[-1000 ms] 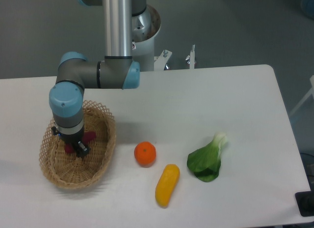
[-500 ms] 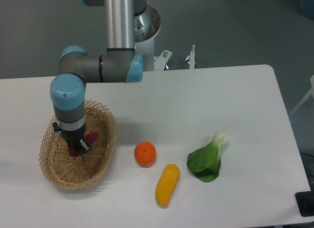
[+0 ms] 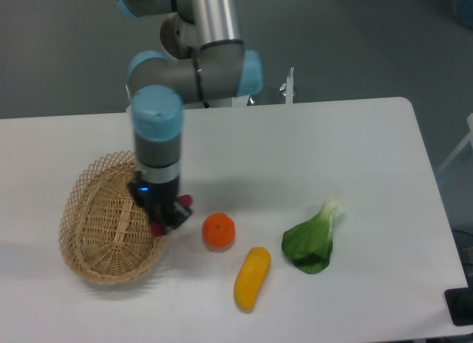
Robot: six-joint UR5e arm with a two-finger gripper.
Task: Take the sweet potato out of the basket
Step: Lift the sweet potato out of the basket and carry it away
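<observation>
The gripper [image 3: 167, 214] is shut on the sweet potato [image 3: 184, 202], a small reddish-purple tuber whose ends stick out on either side of the black fingers. It hangs above the right rim of the tan wicker basket [image 3: 103, 221], between the basket and the orange [image 3: 219, 231]. The basket's inside shows only its woven bottom. The arm's blue-capped wrist stands upright over the gripper.
An orange sits just right of the gripper. A yellow oblong vegetable [image 3: 251, 278] lies in front of it. A green leafy vegetable [image 3: 312, 241] lies further right. The arm's base and a small clamp [image 3: 289, 86] stand at the table's back edge.
The gripper has lifted the sweet potato out of the basket and carried it right, from the basket's middle to over its right rim. The whole arm swung right.
</observation>
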